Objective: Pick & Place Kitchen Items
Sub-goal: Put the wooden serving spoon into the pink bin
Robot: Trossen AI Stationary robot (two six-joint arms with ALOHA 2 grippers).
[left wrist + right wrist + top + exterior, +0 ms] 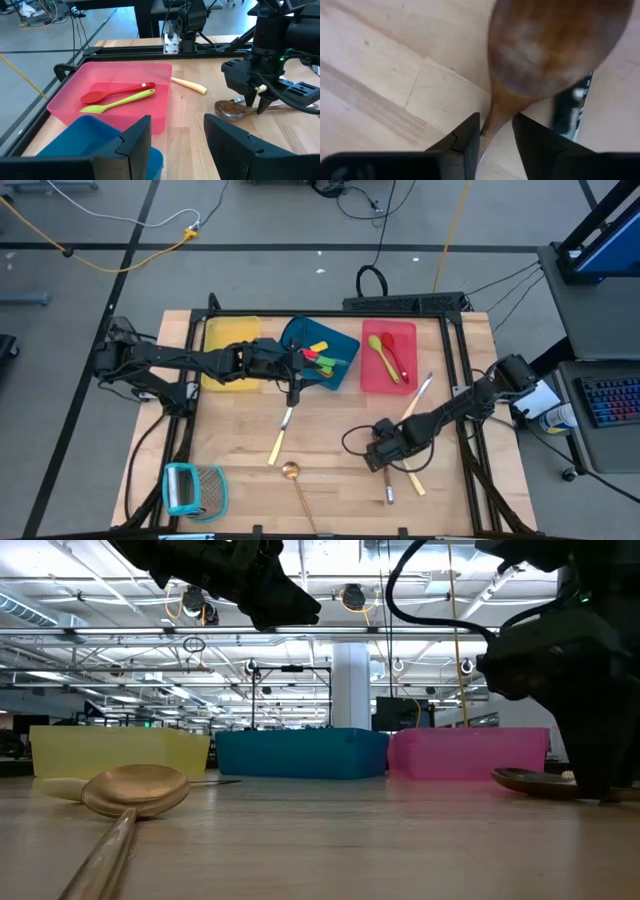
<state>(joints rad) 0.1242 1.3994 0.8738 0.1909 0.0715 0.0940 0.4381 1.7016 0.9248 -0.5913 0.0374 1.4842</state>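
The right gripper point(495, 135) straddles the wooden spoon's point(555, 45) neck on the table's right near side, its 2 fingers narrowed but seemingly not yet clamped, and should close squarely, then lift straight up.

grey floor point(90, 290), yellow cable point(110, 258), keyboard point(612, 400)

Brown wooden spoon point(555, 45), brass spoon point(135, 790), pink tray point(75, 90).

industrial lab, ceiling trusses point(330, 635), floor cables point(120, 240)
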